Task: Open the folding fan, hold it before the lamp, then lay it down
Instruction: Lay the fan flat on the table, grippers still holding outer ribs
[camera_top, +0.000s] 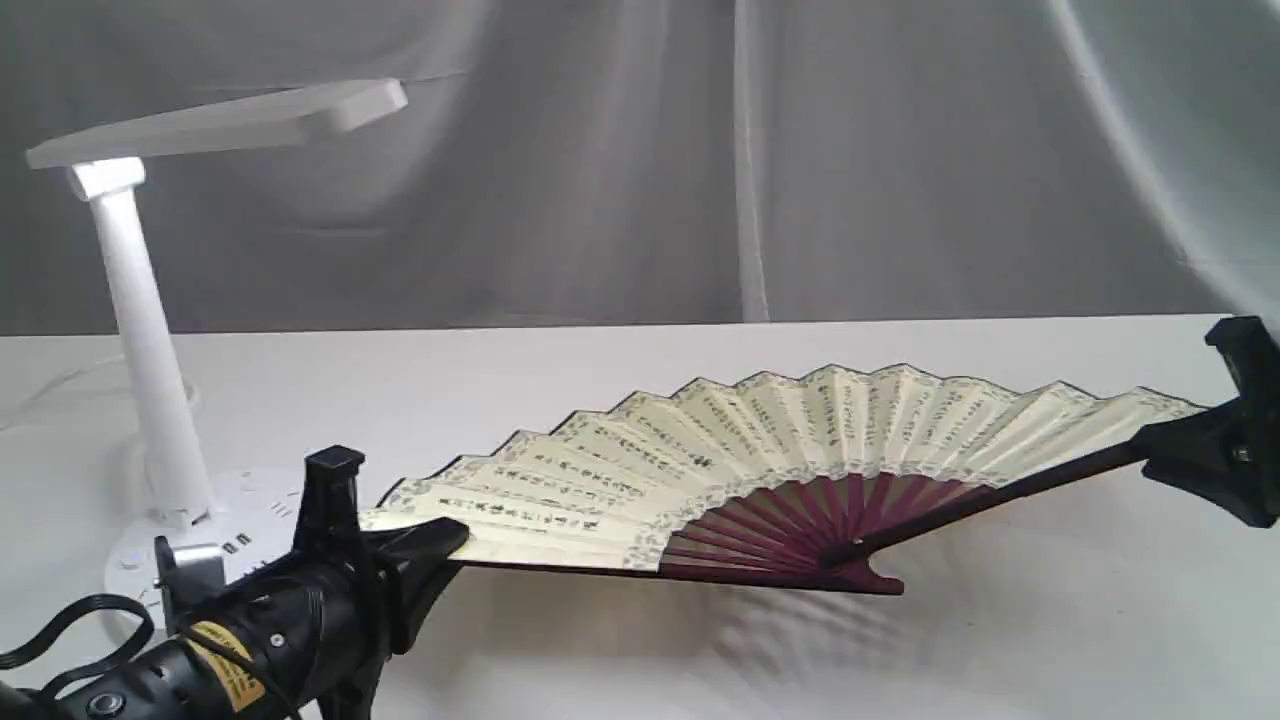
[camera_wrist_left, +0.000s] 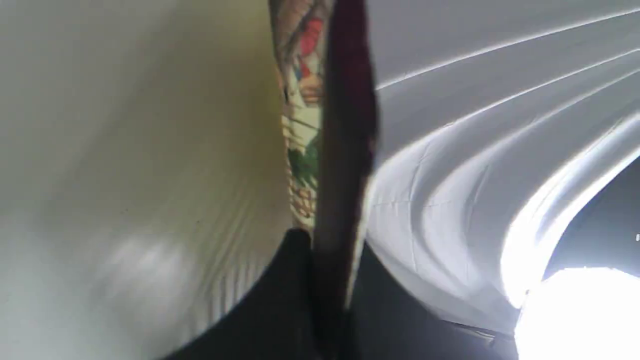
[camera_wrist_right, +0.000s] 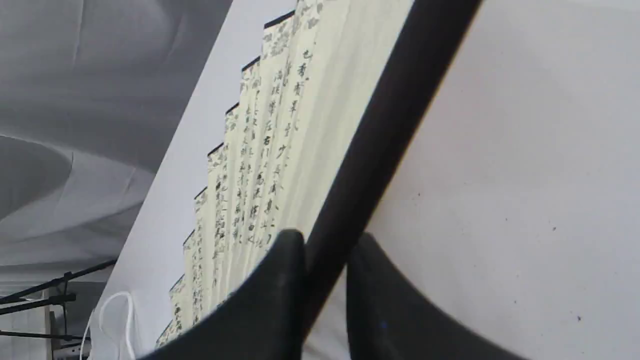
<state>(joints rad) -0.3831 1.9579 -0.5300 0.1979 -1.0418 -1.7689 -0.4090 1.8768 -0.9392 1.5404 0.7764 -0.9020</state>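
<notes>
folding fan (camera_top: 800, 430): cream paper, black calligraphy columns, grey patterned border, thin black top edge. ribs (camera_top: 790, 525) maroon-purple, guards (camera_top: 1050, 475) near-black. Right at the left hand (camera_top: 432, 548) the paper shows a red/green print. left hand and right hand (camera_top: 1165, 452) both black. lamp (camera_top: 150, 380) white. tabletop (camera_top: 1000, 640) white. backdrop (camera_top: 600, 200) grey. yellow label (camera_top: 225, 665) behind the left hand.

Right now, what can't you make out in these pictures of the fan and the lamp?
Exterior view: the base of the lamp is partly hidden behind the left end effector and its arm.
Exterior view: the right end effector is cut off by the picture's edge.
Exterior view: the calligraphy on the folding fan is too small to read.
Left wrist view: blurred, too close.
</notes>
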